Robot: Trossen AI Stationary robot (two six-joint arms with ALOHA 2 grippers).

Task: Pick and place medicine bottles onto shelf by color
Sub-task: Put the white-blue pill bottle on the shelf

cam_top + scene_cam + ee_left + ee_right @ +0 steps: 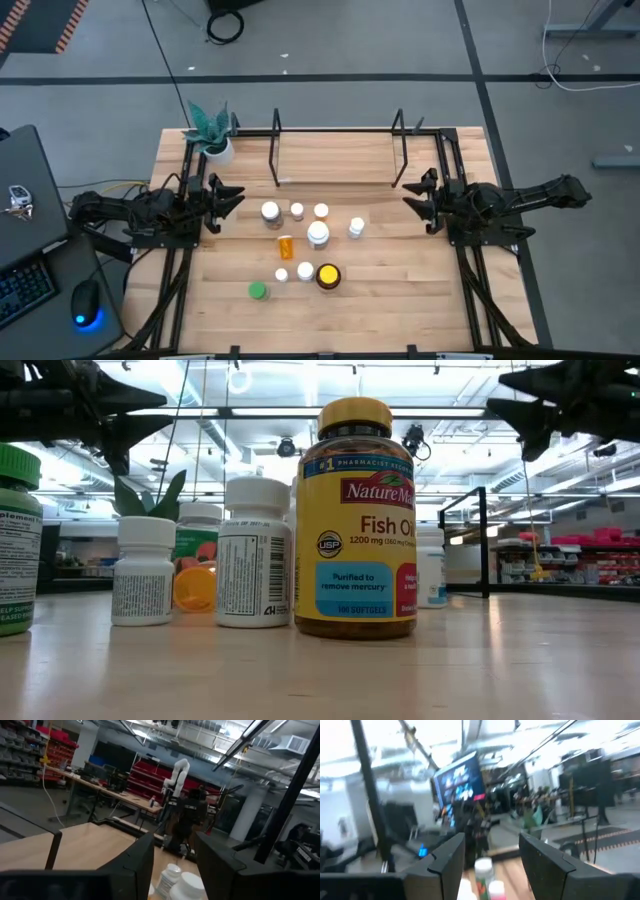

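Several medicine bottles stand upright on their bases mid-table: white-capped ones [318, 235], a green-capped one [258, 291] and an amber one with a yellow lid [327, 275]; an orange one lies on its side. The low view has the amber one [355, 520] closest. The black rod shelf [335, 150] stands at the table's far edge with nothing on it. My left gripper [228, 198] hovers open at the left of the bottles, above the table. My right gripper [412, 200] hovers open at their right. Each wrist view shows bare fingers, left [174, 845] and right [491, 842], with bottles farther off.
A white pot with a green plant [212, 135] stands at the far left corner beside the shelf. Black rails [180, 290] run along both table sides. Bare wood lies between the bottles and the shelf and near the front edge.
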